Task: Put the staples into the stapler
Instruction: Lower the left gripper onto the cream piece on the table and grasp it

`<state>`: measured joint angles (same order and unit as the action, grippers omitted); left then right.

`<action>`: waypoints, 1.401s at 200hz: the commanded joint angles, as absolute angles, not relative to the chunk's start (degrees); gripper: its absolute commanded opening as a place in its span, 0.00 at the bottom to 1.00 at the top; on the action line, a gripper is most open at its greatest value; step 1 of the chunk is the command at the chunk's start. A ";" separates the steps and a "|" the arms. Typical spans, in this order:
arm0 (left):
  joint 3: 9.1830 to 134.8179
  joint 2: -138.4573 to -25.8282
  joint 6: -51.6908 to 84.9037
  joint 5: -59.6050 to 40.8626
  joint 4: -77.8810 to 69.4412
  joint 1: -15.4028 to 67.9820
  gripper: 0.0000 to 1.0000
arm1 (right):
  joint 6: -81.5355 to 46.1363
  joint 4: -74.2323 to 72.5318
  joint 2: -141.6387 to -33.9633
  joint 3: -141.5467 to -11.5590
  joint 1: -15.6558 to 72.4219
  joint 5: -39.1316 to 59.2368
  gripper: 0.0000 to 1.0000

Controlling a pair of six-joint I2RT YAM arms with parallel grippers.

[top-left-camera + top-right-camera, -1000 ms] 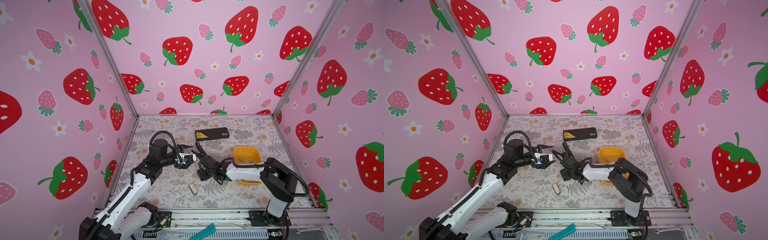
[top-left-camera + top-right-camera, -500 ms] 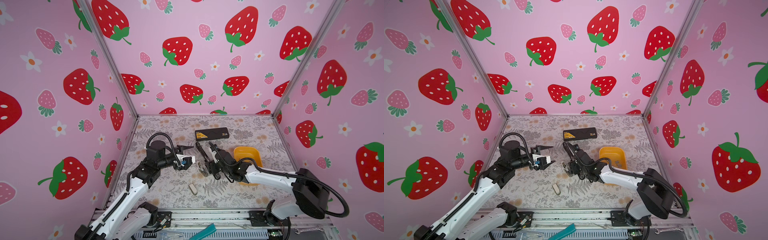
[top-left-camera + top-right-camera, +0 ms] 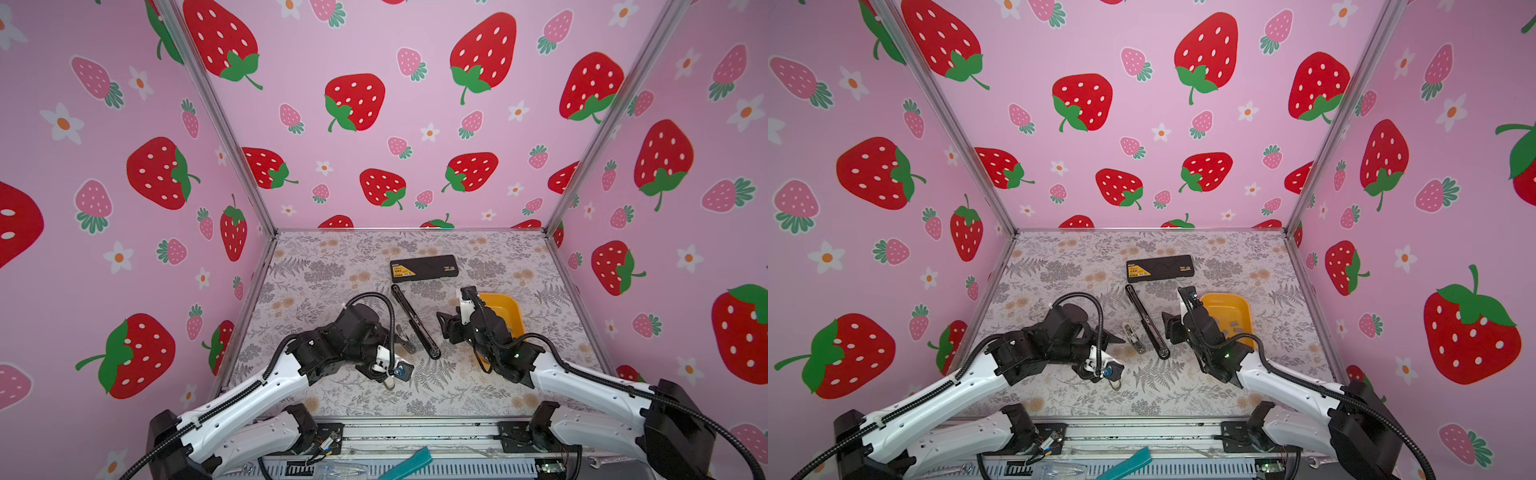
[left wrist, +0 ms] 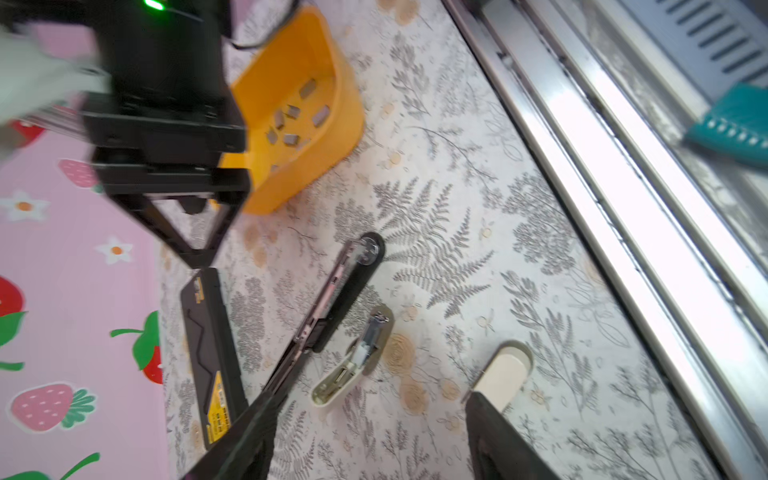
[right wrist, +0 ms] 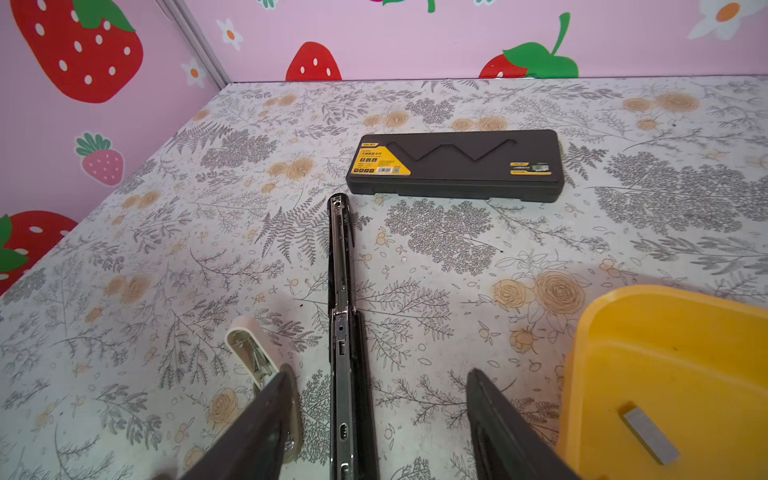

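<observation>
The black stapler (image 3: 413,322) (image 3: 1144,320) lies opened flat on the floral table, its metal channel (image 5: 340,266) facing up. Several small grey staples (image 4: 291,120) (image 5: 648,434) lie loose in the yellow tray (image 3: 505,307) (image 3: 1225,307). My right gripper (image 5: 379,376) (image 3: 444,326) is open, well above the table, with the stapler (image 4: 332,307) in view between its fingers, untouched. My left gripper (image 4: 372,399) (image 3: 1115,353) is open and empty, left of the stapler's near end.
A black box with a yellow label (image 3: 424,268) (image 5: 455,166) lies behind the stapler. A small cream stapler part (image 4: 353,365) (image 5: 253,353) rests just left of it, and a cream piece (image 4: 505,372) lies by my left finger. Pink walls close three sides.
The black stapler, in the same place a second ago, still lies flat. My right gripper has drawn back toward the tray, and my left gripper has dropped toward the front edge.
</observation>
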<state>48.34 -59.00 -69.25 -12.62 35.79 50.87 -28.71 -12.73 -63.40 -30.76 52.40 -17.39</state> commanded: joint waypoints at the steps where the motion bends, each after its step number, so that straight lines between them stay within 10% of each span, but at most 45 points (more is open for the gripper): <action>1: 49.71 -64.33 -70.84 -0.59 45.79 55.15 0.68 | -29.27 -15.51 -62.40 -29.67 51.88 -19.74 0.68; 280: 50.87 -86.39 -72.48 2.63 41.54 59.85 0.51 | -31.43 -15.60 -65.63 -30.33 50.75 -13.67 0.69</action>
